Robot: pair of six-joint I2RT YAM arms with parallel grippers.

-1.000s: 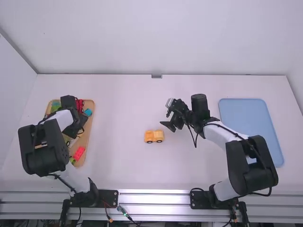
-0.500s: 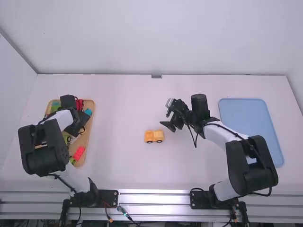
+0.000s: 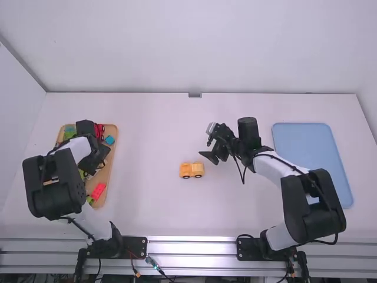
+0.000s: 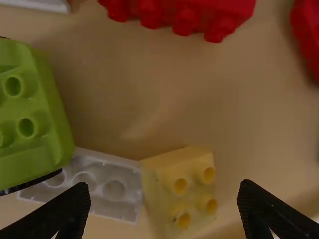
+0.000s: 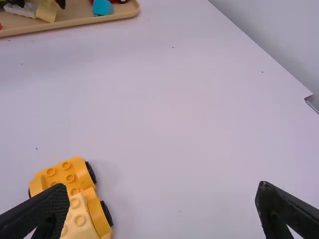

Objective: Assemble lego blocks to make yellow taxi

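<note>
High view: white tabletop (image 3: 153, 141), bounded at its far edge by a pale wall (image 3: 188, 47). Wooden tray (image 3: 106, 175) toward the left side, with the left gripper (image 3: 99, 165) in over it. Near the middle, on its wheels, the yellow car (image 3: 192, 170), well apart from the wooden tray and from the blue tray (image 3: 312, 147) on the right side. Open tabletop on all sides of the car, widest toward the wooden tray. Right gripper (image 3: 206, 147) beside the car, a little farther from the camera, with part of the right arm across the blue tray's near end.

Left wrist view: left gripper (image 4: 163, 192) with fingers apart, a pale yellow block (image 4: 184, 191) in the gap, a narrow space at either side. End to end with that block, touching, a white brick (image 4: 104, 186); partly over the white brick, a green piece (image 4: 30, 119). Bare tray floor between these and a red brick (image 4: 179, 12).

Right wrist view: right gripper with fingers wide apart, nothing clamped. Partly behind one finger, the car, paler studded brick (image 5: 77, 216) on top. Broad tabletop from there to the wooden tray's raised rim.
</note>
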